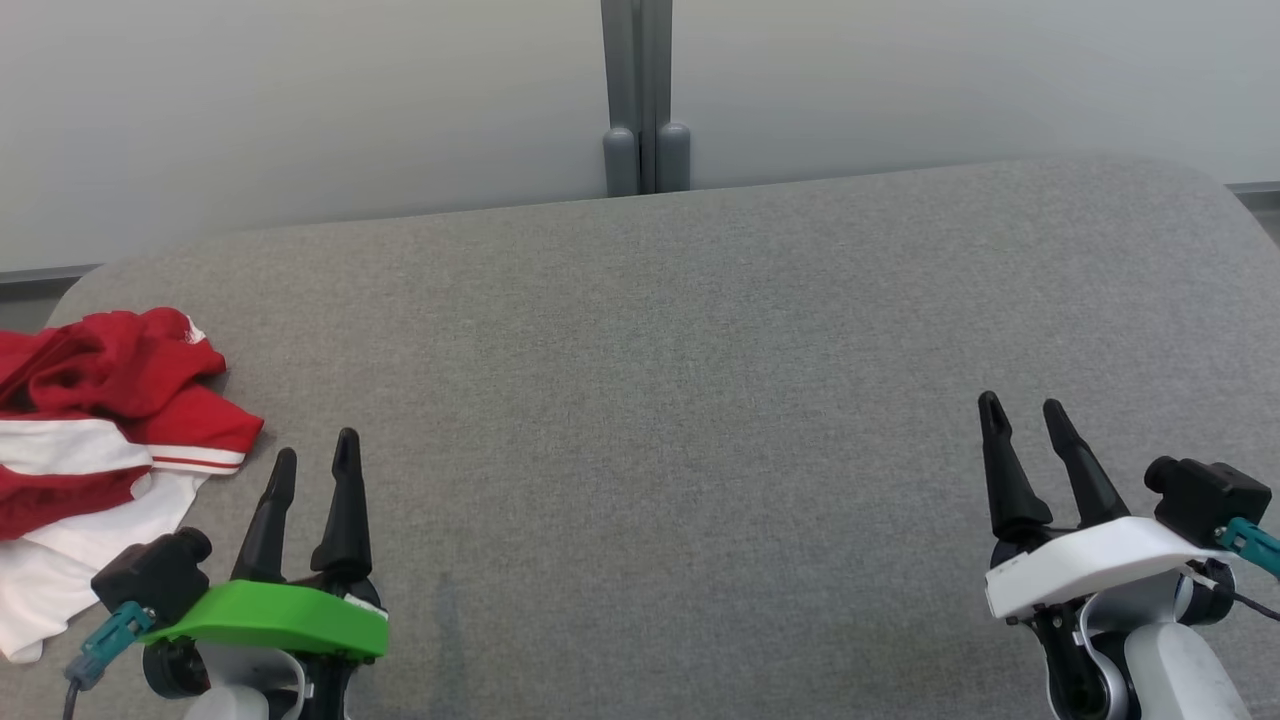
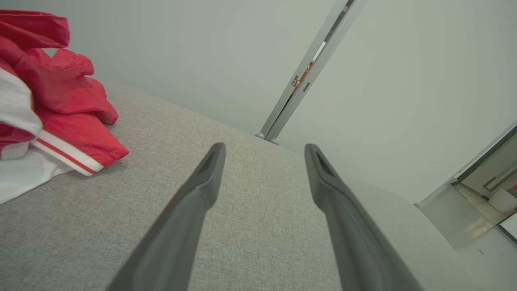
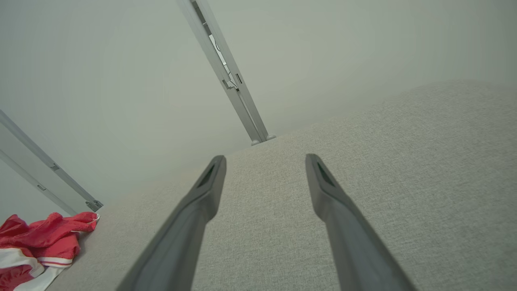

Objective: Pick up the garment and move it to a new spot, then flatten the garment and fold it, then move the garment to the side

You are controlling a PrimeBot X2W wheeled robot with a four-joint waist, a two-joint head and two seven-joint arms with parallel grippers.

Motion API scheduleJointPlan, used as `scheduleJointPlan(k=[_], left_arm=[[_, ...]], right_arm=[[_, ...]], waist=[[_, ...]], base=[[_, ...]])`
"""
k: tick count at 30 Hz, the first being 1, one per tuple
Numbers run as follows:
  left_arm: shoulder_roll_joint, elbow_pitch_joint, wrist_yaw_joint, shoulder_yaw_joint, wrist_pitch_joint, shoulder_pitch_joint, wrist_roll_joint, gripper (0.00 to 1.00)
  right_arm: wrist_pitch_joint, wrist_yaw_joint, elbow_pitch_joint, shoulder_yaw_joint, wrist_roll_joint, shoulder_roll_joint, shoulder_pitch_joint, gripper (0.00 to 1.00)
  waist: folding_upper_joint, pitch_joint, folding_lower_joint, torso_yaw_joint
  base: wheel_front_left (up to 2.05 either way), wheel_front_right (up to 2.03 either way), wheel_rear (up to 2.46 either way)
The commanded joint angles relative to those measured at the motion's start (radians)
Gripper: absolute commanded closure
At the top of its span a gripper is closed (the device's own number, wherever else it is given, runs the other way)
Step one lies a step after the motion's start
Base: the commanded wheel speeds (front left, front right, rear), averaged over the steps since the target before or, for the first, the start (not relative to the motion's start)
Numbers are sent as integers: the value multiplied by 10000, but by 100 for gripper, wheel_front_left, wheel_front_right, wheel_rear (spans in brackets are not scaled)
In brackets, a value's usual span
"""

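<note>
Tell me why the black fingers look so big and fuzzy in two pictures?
Left wrist view: the left pincer sits close to a wide lens, so its fingers swell and blur near the bottom; right wrist view: right pincer, same; head view: soft even light, garment sharp.

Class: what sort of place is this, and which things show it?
Probably an indoor test room or lab: a grey cloth-covered table, plain pale wall panels behind it, and a crumpled red-and-white garment.
</note>
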Motion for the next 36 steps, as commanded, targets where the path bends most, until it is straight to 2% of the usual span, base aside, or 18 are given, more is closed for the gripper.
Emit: scheduleJointPlan(k=[1,22,36], left_arm=[[73,-34,2,-28,-100,-243,297,0],[-65,201,4,-2,-576,-138,2328,0],[-216,467,7,227,-851,-60,3553,0]], right_arm=[[-79,4,-110,28,-306,-11,24,0],[-241,5,-42,80,-2091,127,166,0],[-492,5,13,58,-2883,186,222,0]], waist=[[0,1,0,1],[0,-3,0,8],[0,5,0,7]], base=[[0,0,0],[0,0,0],[0,0,0]])
